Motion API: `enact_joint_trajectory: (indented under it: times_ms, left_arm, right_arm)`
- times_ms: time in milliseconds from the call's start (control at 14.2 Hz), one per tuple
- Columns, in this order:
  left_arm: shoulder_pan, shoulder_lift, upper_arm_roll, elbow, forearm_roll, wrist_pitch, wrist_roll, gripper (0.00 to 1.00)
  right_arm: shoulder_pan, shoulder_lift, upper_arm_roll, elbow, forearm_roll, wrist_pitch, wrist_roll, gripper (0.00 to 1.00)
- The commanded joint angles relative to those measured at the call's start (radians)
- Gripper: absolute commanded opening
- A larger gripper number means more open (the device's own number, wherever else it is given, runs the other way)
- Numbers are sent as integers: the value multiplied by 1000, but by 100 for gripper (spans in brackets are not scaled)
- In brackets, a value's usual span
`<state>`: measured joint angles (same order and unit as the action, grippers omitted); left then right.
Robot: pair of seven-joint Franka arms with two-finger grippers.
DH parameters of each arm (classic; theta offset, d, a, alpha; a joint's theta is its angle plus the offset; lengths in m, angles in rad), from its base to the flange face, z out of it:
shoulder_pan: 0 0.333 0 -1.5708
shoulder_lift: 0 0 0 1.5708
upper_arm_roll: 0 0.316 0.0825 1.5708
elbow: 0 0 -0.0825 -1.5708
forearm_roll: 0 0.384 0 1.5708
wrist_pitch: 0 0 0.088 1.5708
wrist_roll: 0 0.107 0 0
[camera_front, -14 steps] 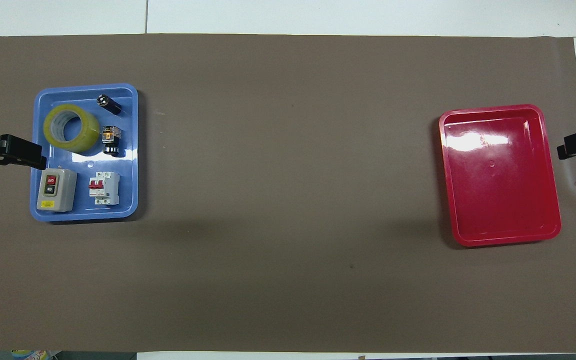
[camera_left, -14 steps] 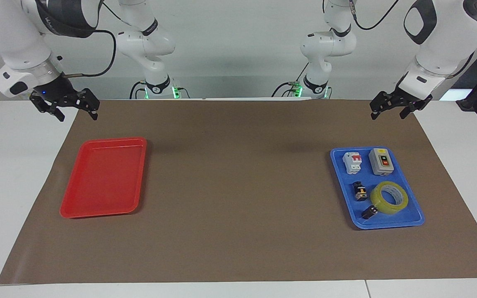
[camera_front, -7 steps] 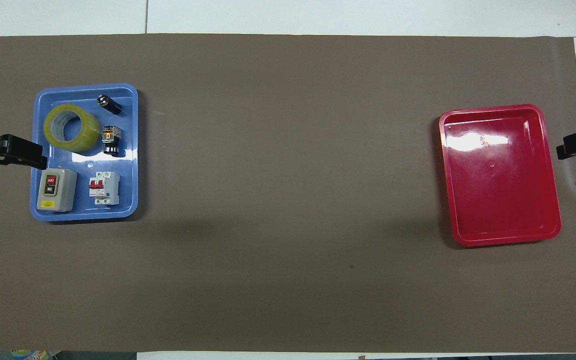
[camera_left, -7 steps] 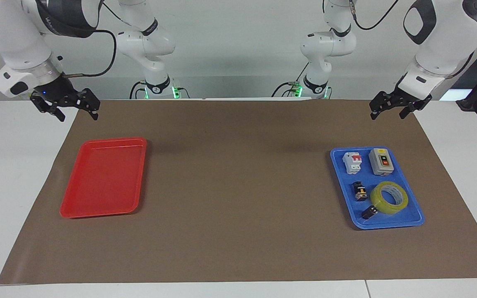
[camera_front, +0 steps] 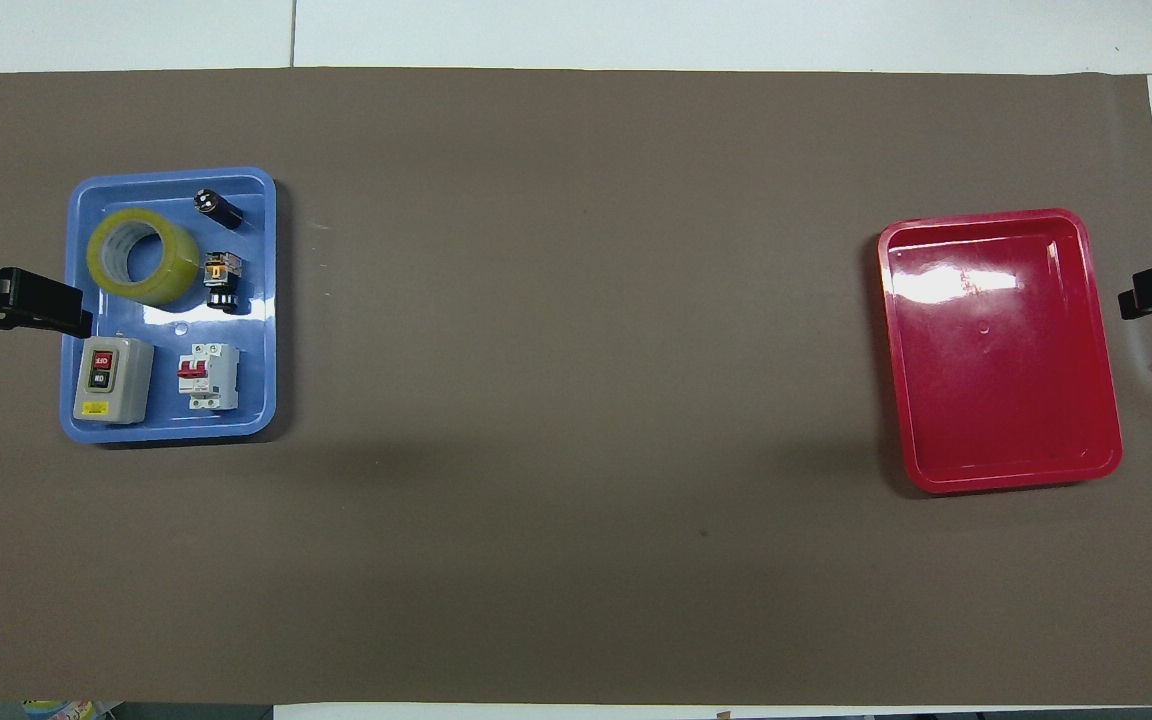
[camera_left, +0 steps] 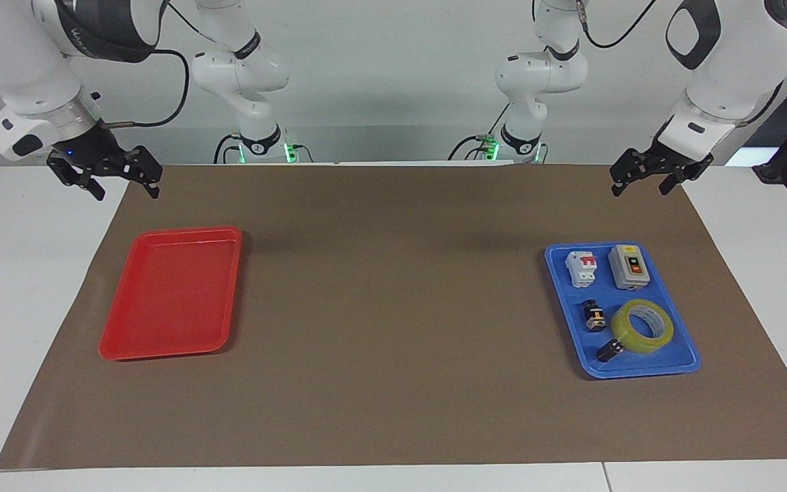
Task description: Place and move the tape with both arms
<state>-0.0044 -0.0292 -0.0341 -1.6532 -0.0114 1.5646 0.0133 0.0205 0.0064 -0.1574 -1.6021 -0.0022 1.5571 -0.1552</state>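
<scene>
The tape [camera_left: 642, 326] lies flat in the blue tray [camera_left: 682, 365] at the right of the facing view, in the tray's half farther from the robots, touching a small black part [camera_left: 609, 351] and just beside another [camera_left: 594, 316]. The circuit breaker [camera_left: 583, 268] and grey switch box [camera_left: 629, 266] fill the nearer half.

The left gripper [camera_left: 647, 179] hangs in the upper right of that view, over the mat's edge, with fingers spread and nothing held. The right gripper [camera_left: 108, 183] hangs at the upper left, above the mat's corner near the red tray [camera_left: 110, 348], also spread and empty.

The pick has not begun. The left gripper should probably come straight down and pinch the roll's wall, one finger inside the core, on the side away from the black parts. The tray rim crowds the roll's outer side. The wide bare brown mat [camera_left: 393, 307] between the trays gives ample room for a set-down or hand-over.
</scene>
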Motion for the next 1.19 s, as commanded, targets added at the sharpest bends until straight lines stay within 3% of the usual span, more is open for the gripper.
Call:
enact_joint_trajectory:
  times_ms: [0, 351, 492, 843, 1124]
  left_arm:
    - [4, -18, 3, -14, -25, 23, -4, 100]
    - [26, 2, 6, -46, -19, 138, 33, 100]
    - [73, 43, 6, -59, -18, 218, 34, 100]
    - [116, 234, 6, -49, -13, 432, 34, 100]
    - [164, 337, 7, -77, -13, 601, 34, 100]
  right_arm:
    - [-5, -19, 2, -18, 21, -3, -24, 100]
    - [-8, -19, 2, -18, 21, -3, -24, 100]
    - [-8, -19, 1, -18, 21, -3, -23, 100]
    - [-8, -19, 2, -18, 21, -3, -24, 100]
    - [1, -19, 2, -19, 21, -5, -21, 100]
